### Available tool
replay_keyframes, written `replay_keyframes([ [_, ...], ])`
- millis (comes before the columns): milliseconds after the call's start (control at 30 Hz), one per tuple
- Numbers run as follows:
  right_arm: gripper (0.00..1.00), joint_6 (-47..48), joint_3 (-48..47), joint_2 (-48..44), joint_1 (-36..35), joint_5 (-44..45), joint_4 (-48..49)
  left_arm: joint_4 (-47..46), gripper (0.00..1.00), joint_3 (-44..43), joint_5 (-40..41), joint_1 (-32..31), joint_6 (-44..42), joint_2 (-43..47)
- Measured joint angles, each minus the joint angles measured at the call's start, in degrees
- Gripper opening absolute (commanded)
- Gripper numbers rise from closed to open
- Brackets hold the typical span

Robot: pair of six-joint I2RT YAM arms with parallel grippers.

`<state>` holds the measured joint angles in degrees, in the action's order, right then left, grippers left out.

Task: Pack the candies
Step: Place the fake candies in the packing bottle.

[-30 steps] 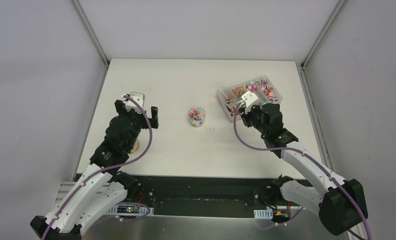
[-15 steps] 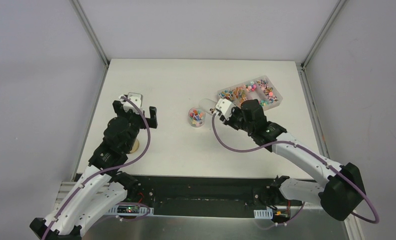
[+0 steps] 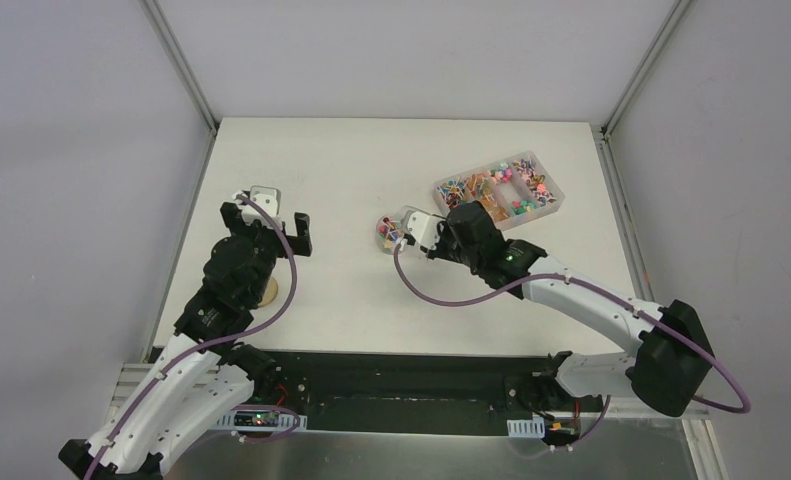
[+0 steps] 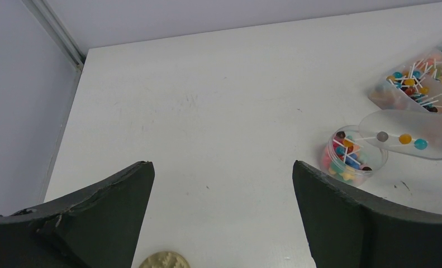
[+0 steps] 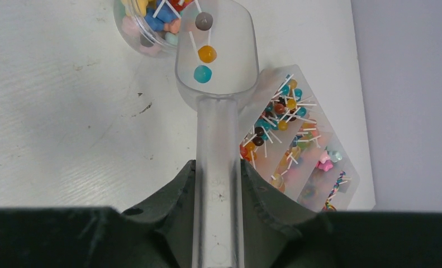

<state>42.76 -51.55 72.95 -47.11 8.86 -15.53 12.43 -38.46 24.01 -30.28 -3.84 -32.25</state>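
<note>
We see a robotics lab test cell: beyond the left claw (image 3: 267,218) and right claw (image 3: 423,232), a white table (image 3: 351,170) ends at plain grey panels (image 3: 411,50) joined by aluminium posts (image 3: 183,70), while behind both claws purple cables (image 3: 433,298) trail back to exposed electronics boards (image 3: 259,420).

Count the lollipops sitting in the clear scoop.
3, in a row along the scoop: a grey one at the tip by the jar, an orange one mid-bowl, a teal one nearest the handle. None seems hidden.
</note>
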Motion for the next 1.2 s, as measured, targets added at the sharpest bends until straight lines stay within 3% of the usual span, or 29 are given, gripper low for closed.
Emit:
replay_keyframes([
  [667, 0.0, 7.5, -1.3, 0.8, -7.1, 9.4, -4.5, 0.0, 0.99, 0.0, 0.0, 0.0, 0.0, 0.0],
  [1200, 0.0, 8.2, -4.7, 0.7, -7.3, 14.4, -7.4, 0.0, 0.99, 0.0, 0.0, 0.0, 0.0, 0.0],
])
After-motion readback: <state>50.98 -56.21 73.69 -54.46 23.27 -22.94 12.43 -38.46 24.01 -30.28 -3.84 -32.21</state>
